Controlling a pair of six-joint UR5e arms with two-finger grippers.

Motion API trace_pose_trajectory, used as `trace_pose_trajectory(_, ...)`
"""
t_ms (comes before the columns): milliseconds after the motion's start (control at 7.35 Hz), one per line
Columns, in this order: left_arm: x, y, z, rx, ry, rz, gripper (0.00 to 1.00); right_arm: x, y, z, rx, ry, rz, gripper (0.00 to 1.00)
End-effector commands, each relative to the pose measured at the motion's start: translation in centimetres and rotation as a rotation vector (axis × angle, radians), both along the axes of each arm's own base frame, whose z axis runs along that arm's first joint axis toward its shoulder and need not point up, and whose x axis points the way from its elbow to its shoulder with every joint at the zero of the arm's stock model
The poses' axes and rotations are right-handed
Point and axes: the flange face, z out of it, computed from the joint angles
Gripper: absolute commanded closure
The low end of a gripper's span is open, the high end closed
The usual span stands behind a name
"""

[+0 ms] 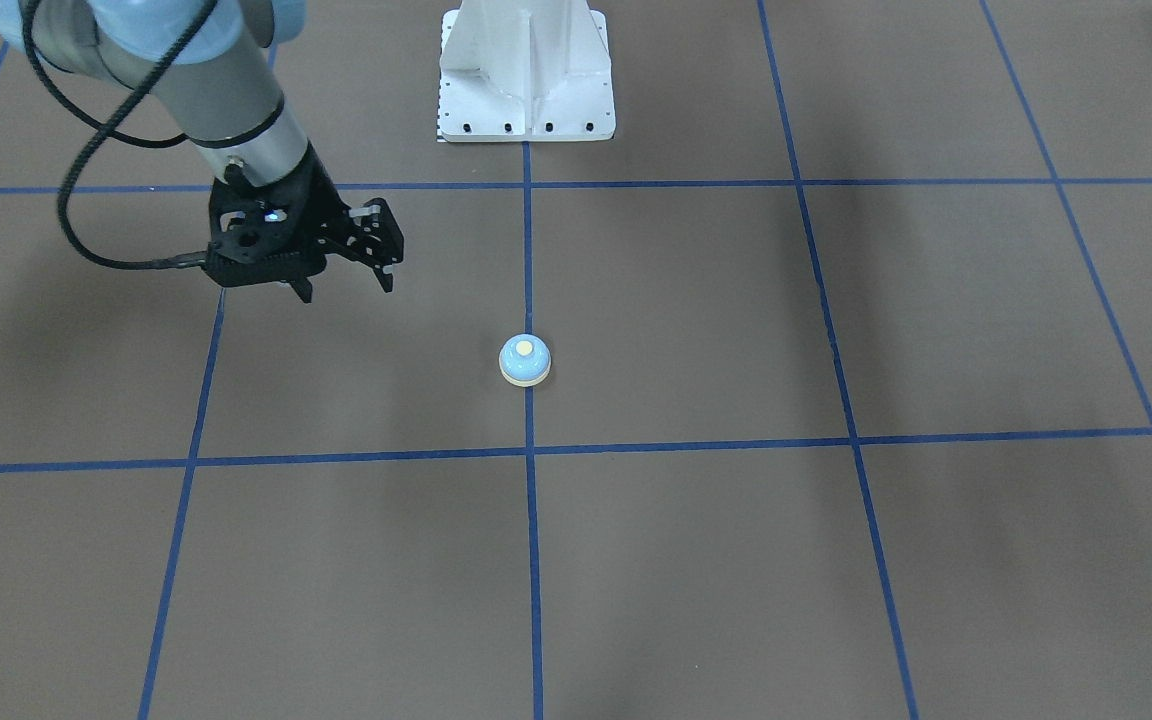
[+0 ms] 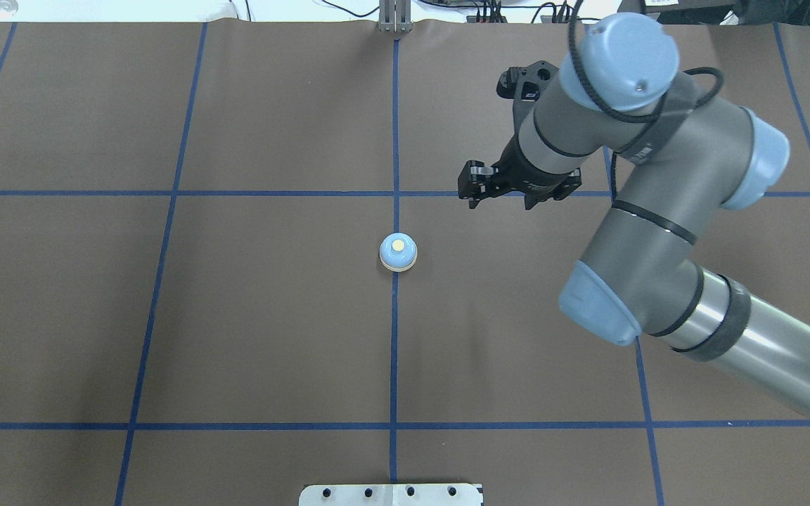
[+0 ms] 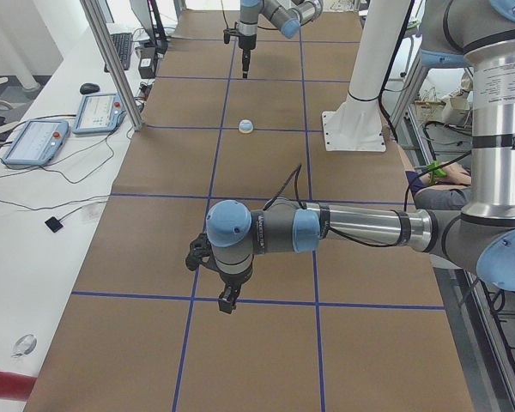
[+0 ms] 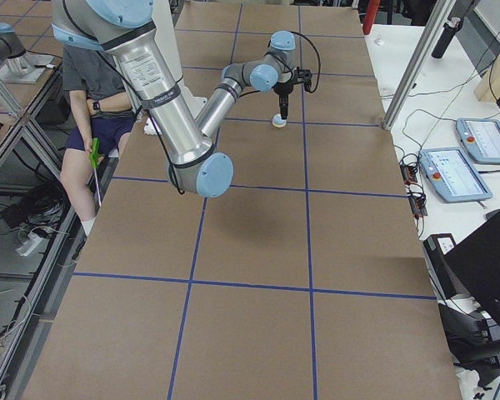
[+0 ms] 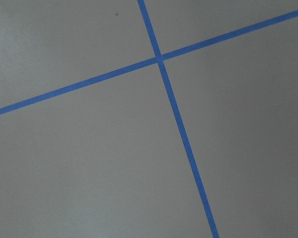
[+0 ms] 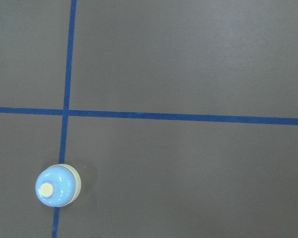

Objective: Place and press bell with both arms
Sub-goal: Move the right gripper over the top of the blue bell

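The counter [image 2: 271, 337] is a brown sheet ruled into large squares by blue tape lines [image 2: 166, 192]; a white pedestal [image 1: 526, 70] stands at the middle of its robot-side edge. The right arm [image 2: 647, 232] comes in from the robot-side right corner; its long lower tube slants up over the counter, folds back at the elbow and doubles over at the wrist joints, so that the tool end reaches toward the middle and points down. The left arm [image 3: 360, 227] shows only in the side view from the left end; its upper tube stands upright by the robot-side edge, its forearm stretches level across the counter toward the operators' edge, and its wrist is turned so that the tool points straight down. The right pincer [image 1: 346, 288] hangs above the counter with its two fingers spread wide and nothing between them; it is clear of the bell, offset toward the right end. The left pincer [image 3: 227, 300] hangs above the surface toward the left end, close to a tape line; whether it is spread or closed I cannot tell; its wrist camera shows only bare counter and a tape crossing. The bell [image 2: 398, 252] sits upright, button on top, on the centre tape line near the middle of the counter, well apart from the left pincer.
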Motion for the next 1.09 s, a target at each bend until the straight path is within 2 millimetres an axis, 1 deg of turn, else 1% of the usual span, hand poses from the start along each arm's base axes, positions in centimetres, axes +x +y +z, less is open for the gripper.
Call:
trace_pose_trajectory(0,0.0,0.0,-0.2,0.005,0.000,0.000,0.00,-6.1,-1.4,-1.7,-0.033,0.040,-0.016,1.00)
trace_pose_trajectory(136,0.0,0.0,-0.1,0.007,0.000,0.002,0.00,-8.2,-0.6,-1.2,-0.020,0.068,-0.020,1.00)
trace_pose_trajectory(272,0.0,0.0,-0.1,0.008,0.000,0.003,0.00,-10.1,0.1,-1.3,-0.035,0.080,-0.017,1.00)
trace_pose_trajectory(408,0.0,0.2,0.0,0.006,0.000,0.004,0.00,-12.3,0.4,-2.1,-0.055,0.085,0.011,1.00)
trace_pose_trajectory(545,0.0,0.3,0.1,0.010,0.000,0.005,0.00,-14.8,0.4,-2.0,-0.054,0.068,0.026,1.00)
trace_pose_trajectory(681,0.0,0.1,-0.1,0.023,-0.001,0.003,0.00,-16.1,0.6,-1.3,-0.058,0.055,0.044,1.00)
trace_pose_trajectory(953,0.0,0.2,0.1,0.021,-0.003,0.004,0.00,-17.4,1.3,-0.6,-0.040,0.082,0.066,1.00)
